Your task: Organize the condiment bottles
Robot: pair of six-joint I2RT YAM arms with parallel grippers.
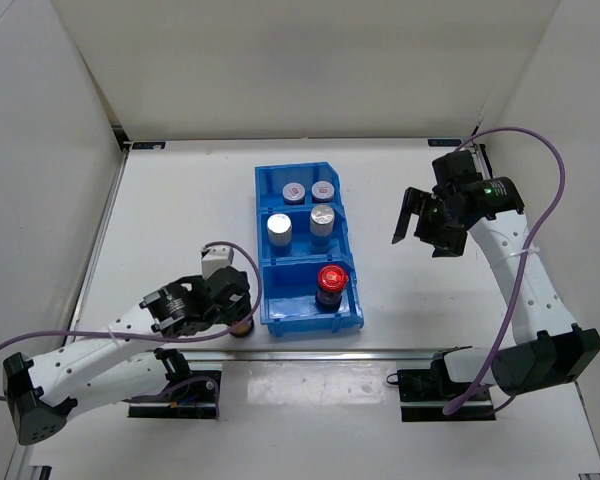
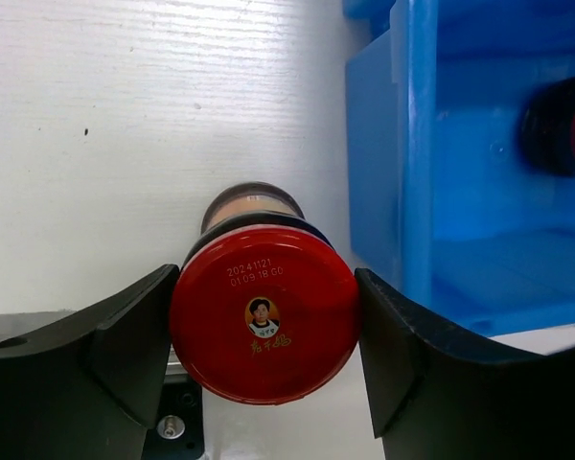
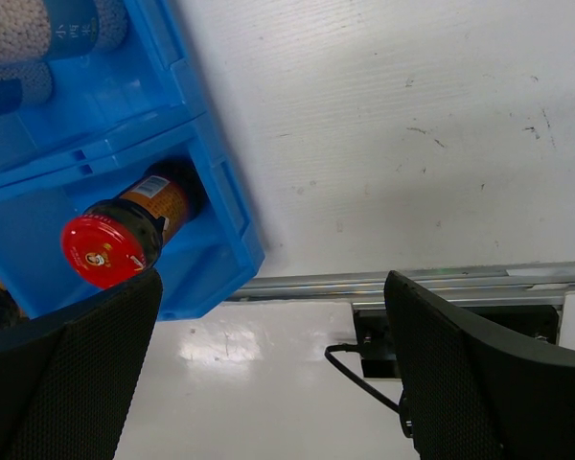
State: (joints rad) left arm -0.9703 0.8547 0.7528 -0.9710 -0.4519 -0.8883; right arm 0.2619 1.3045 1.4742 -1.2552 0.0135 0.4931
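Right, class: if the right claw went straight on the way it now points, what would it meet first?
Likely the bare white tabletop, just beside the blue plastic bin; depth is unclear.

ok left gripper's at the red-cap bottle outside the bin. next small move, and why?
Probably lift straight up. The left gripper pinches the red-capped bottle standing on the table beside the blue bin; it must clear that wall to join the other red-capped bottle in the front compartment.

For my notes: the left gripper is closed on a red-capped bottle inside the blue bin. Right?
Not inside. The left gripper is closed on the red-capped bottle, but it stands on the table beside the blue bin, as the left wrist view shows.
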